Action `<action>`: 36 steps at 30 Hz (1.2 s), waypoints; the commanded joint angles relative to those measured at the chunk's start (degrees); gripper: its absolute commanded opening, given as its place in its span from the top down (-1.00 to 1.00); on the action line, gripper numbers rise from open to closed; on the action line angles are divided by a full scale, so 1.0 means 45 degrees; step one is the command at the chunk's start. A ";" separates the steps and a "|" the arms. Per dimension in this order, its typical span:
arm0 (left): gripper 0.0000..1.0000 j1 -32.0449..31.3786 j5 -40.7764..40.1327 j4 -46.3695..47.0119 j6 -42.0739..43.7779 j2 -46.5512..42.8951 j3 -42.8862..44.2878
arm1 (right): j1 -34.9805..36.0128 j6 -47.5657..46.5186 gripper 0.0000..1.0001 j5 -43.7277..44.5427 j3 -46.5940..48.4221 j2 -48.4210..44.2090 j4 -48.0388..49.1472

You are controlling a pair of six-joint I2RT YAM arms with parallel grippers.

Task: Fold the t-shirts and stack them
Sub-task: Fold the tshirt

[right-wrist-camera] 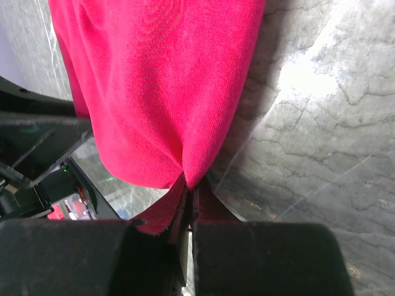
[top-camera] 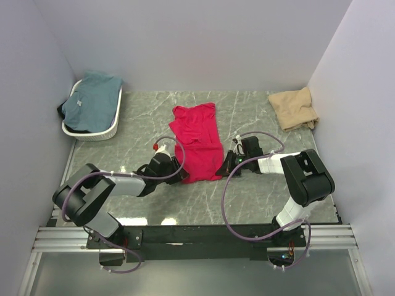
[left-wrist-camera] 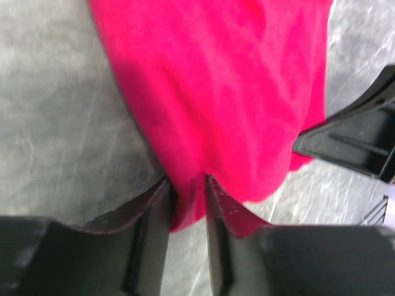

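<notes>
**Asker:** What's the biggest thing in front of you?

**Me:** The grey marbled table (top-camera: pixel 136 123), walled in pale on three sides. Both my arms reach over it from the near edge.

**Asker:** And the shirts?

**Me:** The red t-shirt (top-camera: pixel 196 139) lies in the middle of the table as a long narrow shape, running away from me. Its wider, rumpled end is far and its straighter end is near. At the far left sits a white oval basket (top-camera: pixel 92 134), with the teal t-shirt (top-camera: pixel 92 102) heaped in it and spilling over the far rim. The tan t-shirt (top-camera: pixel 295 108) is bunched in the far right corner, well apart from the red one.

**Asker:** Where are your claws?

**Me:** Both are low at the red shirt's near end, one on each side. My left claw (top-camera: pixel 182 175) is at its near left corner. My right claw (top-camera: pixel 223 168) is at its near right corner.

**Asker:** Are they gripping?

**Me:** Only the right one is. From my left wrist I see a fold of red cloth filling the narrow gap between my fingers (left-wrist-camera: pixel 154 213), but that claw isn't clamped on the shirt yet. From my right wrist, the fingers (right-wrist-camera: pixel 247 253) are pressed nearly together, with a thin edge of the same red cloth pinched in the seam. From there the shirt fans out across the marble.
</notes>
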 commanded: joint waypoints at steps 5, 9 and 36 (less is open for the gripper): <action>-0.12 -0.0322 -0.0425 -0.5141 0.0435 -0.0684 -0.0859 | 0.0097 -0.0564 1.00 0.1014 -0.0100 0.0228 -0.1069; -0.11 -0.0302 -0.0210 -0.4732 0.0416 -0.0314 -0.0840 | 0.0078 -0.0564 1.00 0.0956 -0.0081 0.0287 -0.1049; 0.99 -0.0459 -0.0287 -0.7714 0.0748 -0.1073 0.0039 | 0.0117 -0.0603 1.00 0.2360 -0.0120 -0.1254 -0.2959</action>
